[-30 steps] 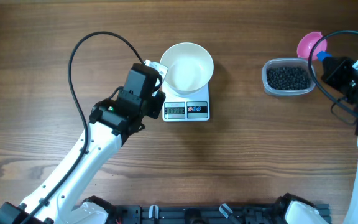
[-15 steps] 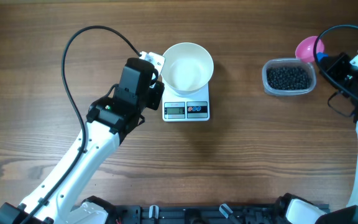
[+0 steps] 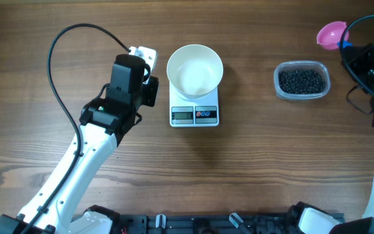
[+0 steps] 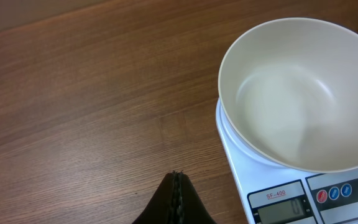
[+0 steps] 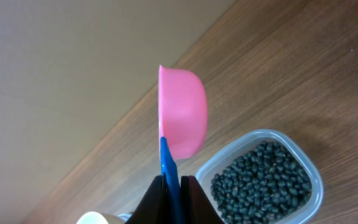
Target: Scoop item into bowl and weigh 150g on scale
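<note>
Early stage, nothing has been moved to the bowl yet. The white bowl (image 3: 195, 69) sits on the scale (image 3: 195, 114) and its inside is bare in both the overhead and left wrist views. So setup is done and no scooping has landed.

Left gripper (image 4: 176, 179): fingers pressed together, holding nothing. The bowl and scale are ahead of those fingers and off to their right, apart from them, with bare table (image 4: 73, 93) in between.

Right gripper (image 5: 171, 184): fingers clamped on the blue handle (image 5: 167, 158) of the pink scoop (image 5: 182, 112). The scoop sticks out past the fingertips, tipped on its side and lifted off the table. No beans seen in it from overhead, though the wrist view only shows its back.

All the black beans (image 5: 263, 177) are in the clear tub (image 5: 312, 180), just beside and below the right fingers, with the scoop not touching them.

The display (image 3: 182, 115) is too small to read.

Left to do, by my judgement: dip the scoop into the tub, carry it to the bowl and tip it in. Repeat while watching the scale until it reads the target weight. Basically the whole weighing job remains.
</note>
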Motion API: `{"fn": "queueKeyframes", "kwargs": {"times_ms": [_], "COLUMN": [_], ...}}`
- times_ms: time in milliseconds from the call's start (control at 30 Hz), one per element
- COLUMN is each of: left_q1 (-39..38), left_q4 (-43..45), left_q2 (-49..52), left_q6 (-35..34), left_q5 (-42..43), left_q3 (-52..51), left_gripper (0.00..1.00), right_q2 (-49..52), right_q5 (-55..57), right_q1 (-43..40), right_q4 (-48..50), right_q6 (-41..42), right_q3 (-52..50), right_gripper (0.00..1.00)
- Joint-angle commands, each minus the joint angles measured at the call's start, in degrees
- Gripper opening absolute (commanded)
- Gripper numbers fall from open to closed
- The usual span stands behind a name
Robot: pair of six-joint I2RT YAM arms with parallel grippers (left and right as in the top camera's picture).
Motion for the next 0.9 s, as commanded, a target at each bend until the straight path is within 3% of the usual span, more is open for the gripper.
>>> {"fn": "queueKeyframes", "kwargs": {"times_ms": [0,867], "left_q1": [0.2,0.2], "left_q4": [0.4,1.2], "left_q2": [0.0,0.1], "left_q6": [0.7,0.6], "left_q5": [-0.5,-0.1], "left_q3": [0.0,0.0], "left_gripper": [0.04,0.04], "right_q2": [0.3,0.3], "right_q5": [0.2,-0.2], "right_q1": [-0.2,0.0], "right_q4": [0.3,0.6], "right_q6": [2.6,1.7], "right_q3": [1.8,1.8], "right_gripper": [0.04,0.04]}}
